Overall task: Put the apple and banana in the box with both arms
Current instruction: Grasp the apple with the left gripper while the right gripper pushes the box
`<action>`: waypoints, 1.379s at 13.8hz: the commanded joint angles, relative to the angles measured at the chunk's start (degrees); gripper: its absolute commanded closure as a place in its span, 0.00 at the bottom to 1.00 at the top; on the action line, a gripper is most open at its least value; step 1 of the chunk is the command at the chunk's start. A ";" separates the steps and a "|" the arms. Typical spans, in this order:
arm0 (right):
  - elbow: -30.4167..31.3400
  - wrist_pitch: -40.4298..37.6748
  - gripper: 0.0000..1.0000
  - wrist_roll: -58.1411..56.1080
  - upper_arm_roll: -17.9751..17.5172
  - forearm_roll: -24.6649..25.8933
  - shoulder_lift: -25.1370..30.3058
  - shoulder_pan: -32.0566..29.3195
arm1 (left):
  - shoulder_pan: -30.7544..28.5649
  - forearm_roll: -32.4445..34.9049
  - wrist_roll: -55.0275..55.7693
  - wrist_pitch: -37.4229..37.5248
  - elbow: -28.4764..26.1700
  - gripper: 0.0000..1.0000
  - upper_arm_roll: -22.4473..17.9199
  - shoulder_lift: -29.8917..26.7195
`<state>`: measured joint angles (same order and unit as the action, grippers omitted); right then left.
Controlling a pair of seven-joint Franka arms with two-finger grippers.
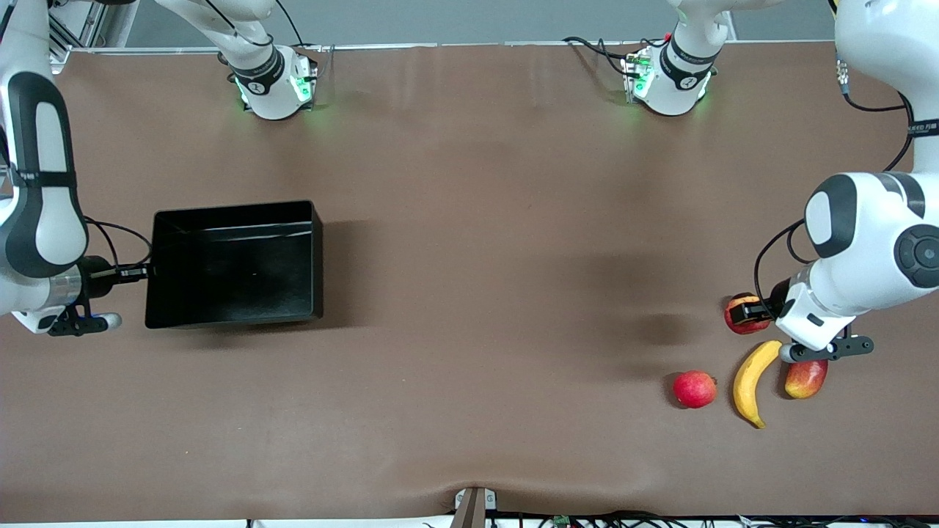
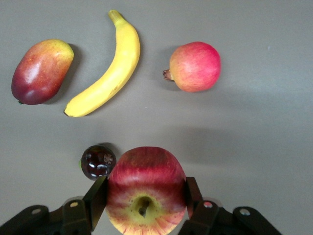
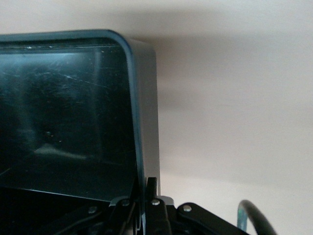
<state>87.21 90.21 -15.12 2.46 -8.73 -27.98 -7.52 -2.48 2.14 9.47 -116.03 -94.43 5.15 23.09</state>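
left pincer [image 2: 145, 198]: clamped on apple [image 2: 145, 188]; lift straight up
right pincer [image 3: 145, 205]: pinched shut on box [image 3: 139, 122] wall; carry it toward the middle of the table

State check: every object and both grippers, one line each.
apple: between the left gripper's fingers, well above the table
banana: lying loose on the table
pomegranate: loose, beside the banana
mango: loose, beside the banana
dark cherry: loose, beside the apple
box: upright, empty
left gripper: shut on the apple
right gripper: shut on the box's wall
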 commanded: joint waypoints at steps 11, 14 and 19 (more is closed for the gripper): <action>-0.28 18.65 1.00 37.85 -0.09 -14.30 -2.95 36.40 | 1.59 1.37 17.32 3.97 -4.62 1.00 11.19 -6.57; -0.46 28.50 1.00 46.12 -0.17 -14.39 -8.30 43.00 | 5.98 1.46 24.17 2.13 -4.00 1.00 11.20 -4.46; -1.68 33.02 0.00 49.31 0.09 -13.16 -9.65 45.05 | 9.86 1.47 26.30 -2.79 -4.18 1.00 11.20 -1.39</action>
<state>87.28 125.23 34.45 1.87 -21.38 -39.51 38.64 6.49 2.60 34.84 -117.21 -98.52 16.45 20.88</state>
